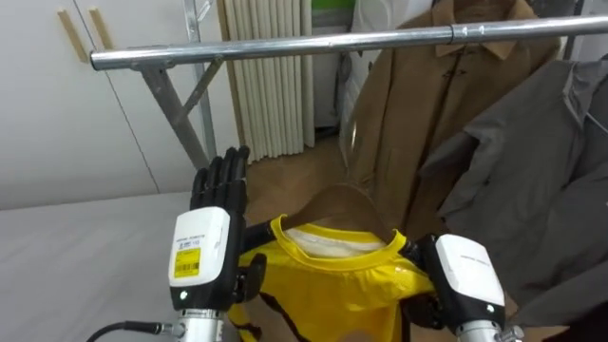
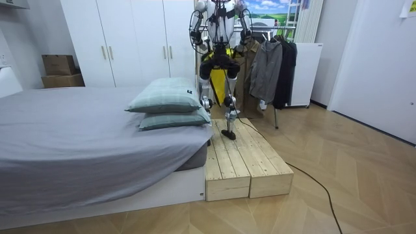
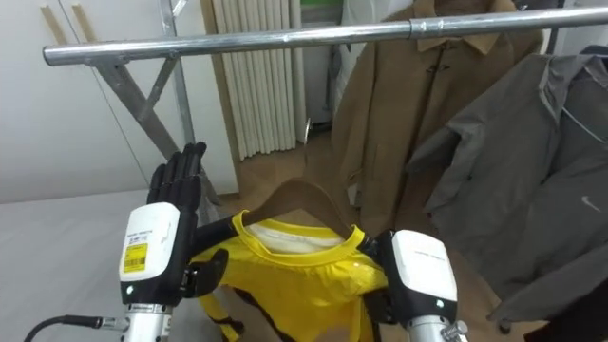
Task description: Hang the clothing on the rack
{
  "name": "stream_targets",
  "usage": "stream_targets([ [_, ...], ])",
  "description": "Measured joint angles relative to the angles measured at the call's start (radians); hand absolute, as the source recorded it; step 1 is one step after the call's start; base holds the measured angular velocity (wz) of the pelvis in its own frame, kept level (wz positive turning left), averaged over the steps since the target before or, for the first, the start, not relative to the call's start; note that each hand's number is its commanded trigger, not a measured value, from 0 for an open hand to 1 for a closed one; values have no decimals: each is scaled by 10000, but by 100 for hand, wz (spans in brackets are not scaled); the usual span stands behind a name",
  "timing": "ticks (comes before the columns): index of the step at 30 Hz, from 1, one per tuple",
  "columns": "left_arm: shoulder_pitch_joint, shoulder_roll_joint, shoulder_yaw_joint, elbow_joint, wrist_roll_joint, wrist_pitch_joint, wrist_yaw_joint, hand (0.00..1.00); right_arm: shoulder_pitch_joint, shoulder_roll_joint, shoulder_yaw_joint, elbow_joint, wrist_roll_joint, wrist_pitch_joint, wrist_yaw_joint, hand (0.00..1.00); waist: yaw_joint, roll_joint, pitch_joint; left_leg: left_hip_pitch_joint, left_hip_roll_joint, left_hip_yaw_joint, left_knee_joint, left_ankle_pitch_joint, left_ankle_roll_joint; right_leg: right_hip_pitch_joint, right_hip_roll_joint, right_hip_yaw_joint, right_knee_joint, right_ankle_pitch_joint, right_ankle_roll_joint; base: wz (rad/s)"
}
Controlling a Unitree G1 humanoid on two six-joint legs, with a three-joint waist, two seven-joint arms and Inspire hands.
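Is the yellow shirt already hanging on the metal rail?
No, the yellow shirt, on its hanger, is below the metal rail, between the left hand and right hand.

A bright yellow T-shirt [image 1: 323, 280] sits on a brown wooden hanger [image 1: 347, 204]. Both are below a horizontal silver metal rail [image 1: 285, 47].

We see the rail [image 1: 285, 46] crossing overhead, with the coat [image 1: 408, 123] and the jacket [image 1: 541, 161] hanging from it on the right. Below, the shirt [image 1: 332, 280] on its hanger [image 1: 342, 199] sits between our left hand [image 1: 214, 228] and right hand [image 1: 465, 280]; the bed [image 1: 76, 256] lies left.
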Motion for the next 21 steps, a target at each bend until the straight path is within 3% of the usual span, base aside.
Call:
stream_targets([
  [8,-206,-92,395,-8,-86,-205,5,0,-46,74,7,-50,-35,59,41,100,50,-4,-1,-88,0,-62,-160,3,0,-70,96,4,-1,-10,-2,-1],
  [18,-171,-112,884,-256,82,-204,-213,0,-51,60,-30,-798,-72,13,37,100,446,-261,-28,-54,1,-69,-174,3,-1,-14,67,-146,-43,-19,-20,2],
  [21,-167,-115,928,-317,-34,-220,-272,0,-45,56,-60,-798,-88,9,38,100,408,-280,-39,17,0,-296,-174,3,-1,160,12,-308,-191,-4,-41,13],
])
